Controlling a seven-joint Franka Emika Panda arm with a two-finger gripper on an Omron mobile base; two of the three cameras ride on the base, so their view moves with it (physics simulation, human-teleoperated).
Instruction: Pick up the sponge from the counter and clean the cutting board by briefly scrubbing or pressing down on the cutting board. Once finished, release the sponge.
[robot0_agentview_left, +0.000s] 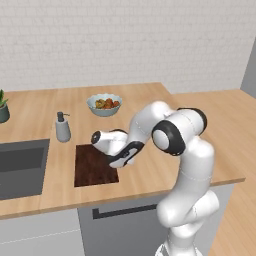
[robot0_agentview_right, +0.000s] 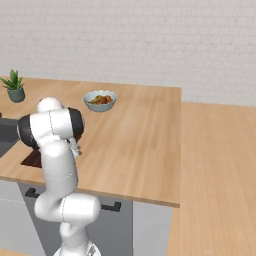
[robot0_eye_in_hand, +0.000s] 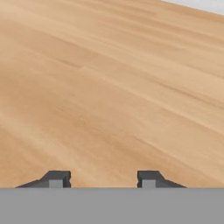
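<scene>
The two-finger gripper (robot0_eye_in_hand: 103, 178) hovered over the light-tan wooden counter (robot0_eye_in_hand: 109, 87), jaws apart and empty. The dark reddish-brown cutting board (robot0_agentview_left: 92, 166) lay nearby, so scrubbing apparently remained.

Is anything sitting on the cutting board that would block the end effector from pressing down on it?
Nothing visible does. The cutting board's exposed surface is bare; the soap dispenser and bowl stand off it on the counter. The arm hides its right edge. The end effector is open, holding nothing.

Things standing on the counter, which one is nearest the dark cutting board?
The grey soap dispenser, just behind the board's far left corner; the bowl and plant stand farther off.
</scene>
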